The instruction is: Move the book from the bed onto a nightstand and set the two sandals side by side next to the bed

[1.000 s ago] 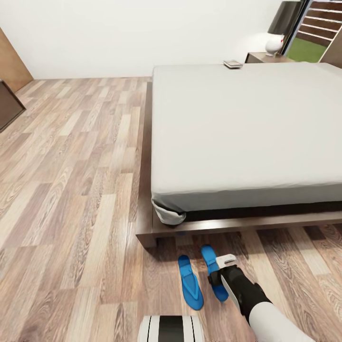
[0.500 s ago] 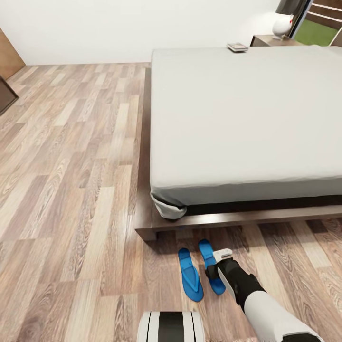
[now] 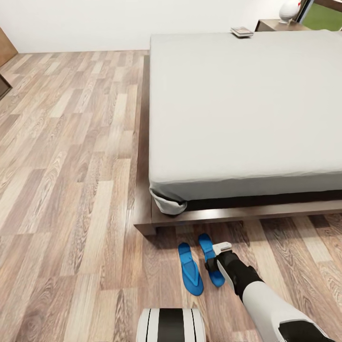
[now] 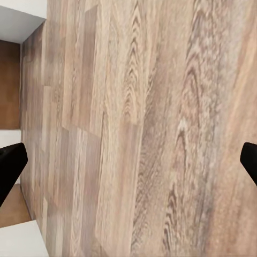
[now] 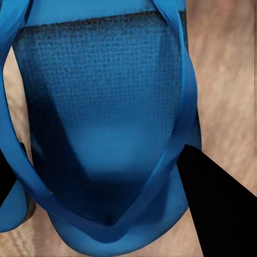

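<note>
Two bright blue sandals lie side by side on the plank floor just off the bed's (image 3: 237, 109) near corner. One sandal (image 3: 191, 270) lies free. My right gripper (image 3: 213, 265) is over the other sandal (image 3: 206, 244), shut on it. In the right wrist view that sandal (image 5: 107, 123) sits between the dark fingers (image 5: 217, 209), which press its edges. The book (image 3: 242, 32) lies at the mattress's far edge, near the nightstand (image 3: 275, 23). My left gripper (image 4: 128, 166) hangs open over bare floor, nothing between its fingers.
The bed's dark wooden frame (image 3: 199, 217) juts out at floor level just beyond the sandals. A white lamp (image 3: 289, 8) stands on the nightstand. Wide plank floor (image 3: 71, 166) stretches to the left of the bed. My own base (image 3: 171, 325) shows at the picture's bottom.
The whole head view has shifted, so the bed and sandals sit higher in the picture; the camera moved. The right gripper stays on the same sandal, which keeps its place beside the other.
</note>
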{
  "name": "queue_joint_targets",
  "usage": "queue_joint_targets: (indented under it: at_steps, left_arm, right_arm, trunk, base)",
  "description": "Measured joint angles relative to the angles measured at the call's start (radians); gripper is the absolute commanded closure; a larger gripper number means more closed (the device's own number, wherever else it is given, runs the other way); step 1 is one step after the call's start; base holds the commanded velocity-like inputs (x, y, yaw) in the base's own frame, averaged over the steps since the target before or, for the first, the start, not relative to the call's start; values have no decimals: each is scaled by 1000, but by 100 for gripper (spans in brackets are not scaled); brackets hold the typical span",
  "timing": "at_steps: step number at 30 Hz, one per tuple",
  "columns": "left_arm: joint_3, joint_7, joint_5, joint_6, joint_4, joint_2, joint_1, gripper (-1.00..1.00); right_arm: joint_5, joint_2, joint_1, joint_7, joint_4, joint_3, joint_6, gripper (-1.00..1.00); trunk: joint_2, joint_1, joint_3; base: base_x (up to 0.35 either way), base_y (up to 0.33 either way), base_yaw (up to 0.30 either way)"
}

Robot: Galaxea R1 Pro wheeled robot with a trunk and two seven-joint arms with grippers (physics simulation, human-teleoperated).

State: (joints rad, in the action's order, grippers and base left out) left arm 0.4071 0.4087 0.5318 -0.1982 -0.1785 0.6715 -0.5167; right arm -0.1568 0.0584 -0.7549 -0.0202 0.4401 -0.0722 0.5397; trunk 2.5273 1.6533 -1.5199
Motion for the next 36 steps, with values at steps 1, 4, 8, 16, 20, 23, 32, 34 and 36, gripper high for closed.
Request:
queue_joint_targets:
  at_steps: [1, 4, 8, 16, 20, 23, 32, 34, 36]
  left_arm:
    - [0, 0, 0, 0, 0, 0, 0, -100]
    - [0, 0, 0, 0, 0, 1, 0, -100]
    - [0, 0, 0, 0, 1, 1, 0, -100]
    - [0, 0, 0, 0, 0, 1, 0, -100]
    - [0, 0, 0, 0, 0, 1, 0, -100]
    - [0, 0, 0, 0, 0, 1, 0, -100]
    - [0, 0, 0, 0, 1, 1, 0, -100]
    - [0, 0, 0, 0, 1, 1, 0, -100]
    - [0, 0, 0, 0, 1, 1, 0, -100]
  right_arm:
    - [0, 0, -1, 0, 0, 0, 0, 100]
    - [1, 0, -3, 0, -1, 0, 0, 100]
    - [0, 1, -8, 0, -1, -1, 1, 100]
    - [0, 3, -16, 0, -2, -1, 1, 100]
    - [0, 5, -18, 0, -2, -1, 1, 100]
    - [0, 7, -22, 0, -1, -1, 2, 100]
    - [0, 13, -38, 0, -2, -1, 1, 100]
    - [0, 14, -41, -1, -3, -1, 2, 100]
    - [-1, 16, -48, 0, -7, -1, 1, 100]
  trunk:
    - [0, 0, 0]
    - [1, 1, -11]
    - [1, 3, -23]
    - [3, 5, -46]
    - [3, 5, -46]
    - [3, 6, -54]
    - [4, 9, -73]
    - [4, 9, -74]
    - [4, 9, -74]
  base:
    - [0, 0, 0]
    - [0, 0, 0]
    - [0, 0, 0]
    - [0, 0, 0]
    - [0, 0, 0]
    - [0, 0, 0]
    - [0, 0, 0]
    - [0, 0, 0]
    - [0, 0, 0]
